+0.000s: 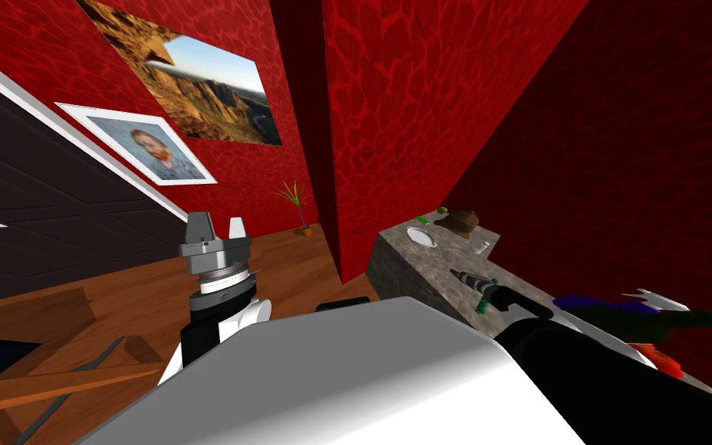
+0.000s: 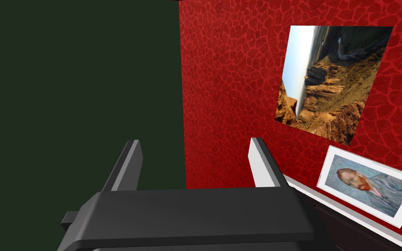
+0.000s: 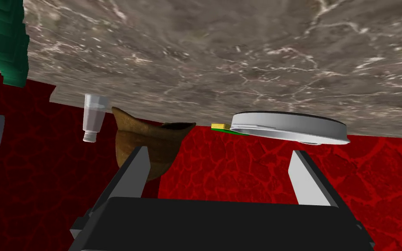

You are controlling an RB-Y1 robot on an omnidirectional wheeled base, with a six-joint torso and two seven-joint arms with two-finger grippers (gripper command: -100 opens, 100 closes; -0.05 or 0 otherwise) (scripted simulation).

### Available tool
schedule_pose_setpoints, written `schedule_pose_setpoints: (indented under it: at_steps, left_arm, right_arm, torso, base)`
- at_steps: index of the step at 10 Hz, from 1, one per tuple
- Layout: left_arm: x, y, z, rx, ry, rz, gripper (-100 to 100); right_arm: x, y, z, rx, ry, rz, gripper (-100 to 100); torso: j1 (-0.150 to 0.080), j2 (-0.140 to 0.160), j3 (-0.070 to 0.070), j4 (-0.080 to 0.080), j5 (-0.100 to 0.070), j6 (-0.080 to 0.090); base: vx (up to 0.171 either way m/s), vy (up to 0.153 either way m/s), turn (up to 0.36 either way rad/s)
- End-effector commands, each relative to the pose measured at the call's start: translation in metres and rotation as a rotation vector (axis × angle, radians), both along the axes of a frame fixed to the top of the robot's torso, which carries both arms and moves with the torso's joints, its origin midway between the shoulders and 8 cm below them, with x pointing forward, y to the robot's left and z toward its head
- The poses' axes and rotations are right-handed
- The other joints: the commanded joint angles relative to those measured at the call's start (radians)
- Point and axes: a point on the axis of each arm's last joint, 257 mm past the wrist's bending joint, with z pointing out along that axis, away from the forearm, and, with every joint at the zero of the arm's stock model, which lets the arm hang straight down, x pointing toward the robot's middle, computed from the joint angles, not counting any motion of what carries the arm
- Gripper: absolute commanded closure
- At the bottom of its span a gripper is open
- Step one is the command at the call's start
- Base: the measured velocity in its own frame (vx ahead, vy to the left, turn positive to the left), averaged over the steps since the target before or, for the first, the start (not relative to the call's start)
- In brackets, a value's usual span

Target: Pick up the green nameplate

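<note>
While the right gripper [image 3: 219, 152] stands wide open at the near end of the table [image 3: 195, 52], green nameplate [image 3: 226, 129] far beyond, behind white plate [image 3: 291, 126].

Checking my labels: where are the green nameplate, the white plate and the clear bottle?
green nameplate [image 3: 223, 127], right wrist view, its exposed end.
white plate [image 3: 291, 126], right wrist view, its rim.
clear bottle [image 3: 94, 114], right wrist view, its body.

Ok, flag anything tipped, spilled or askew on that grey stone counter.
Nothing stands out. The round white plate, brown sack, small clear bottle and green nameplate sit level on the grey marbled counter, and nothing is spilled.
</note>
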Motion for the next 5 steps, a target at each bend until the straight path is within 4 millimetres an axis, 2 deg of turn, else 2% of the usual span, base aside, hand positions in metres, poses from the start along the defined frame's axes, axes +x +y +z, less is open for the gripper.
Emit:
schedule_pose_setpoints:
  at_steps: [1, 2, 3, 5]
  left_arm:
    - [0.0, 0.0, 0.0, 0.0, 0.0, 0.0, 0]
    - [0.0, 0.0, 0.0, 0.0, 0.0, 0.0, 0]
    - [0.0, 0.0, 0.0, 0.0, 0.0, 0.0, 0]
    - [0.0, 0.0, 0.0, 0.0, 0.0, 0.0, 0]
  right_arm:
    - [-0.025, -0.03, 0.003, -0.069, 0.095, -0.017, -100]
    - [-0.041, -0.048, 0.005, -0.108, 0.151, -0.031, -100]
    - [-0.041, -0.048, 0.005, -0.108, 0.151, -0.031, -100]
    - [-0.069, -0.077, 0.011, -0.172, 0.253, -0.052, -100]
  torso:
    - [0.0, 0.0, 0.0, 0.0, 0.0, 0.0]
    - [0.0, 0.0, 0.0, 0.0, 0.0, 0.0]
    - [0.0, 0.0, 0.0, 0.0, 0.0, 0.001]
    - [-0.001, 0.0, 0.0, 0.0, 0.0, 0.0]
  base:
    - [-0.017, 0.035, 0.19]
    - [-0.017, 0.032, 0.126]
    - [-0.014, 0.018, 0.028]
    - [-0.022, 0.018, 0.108]
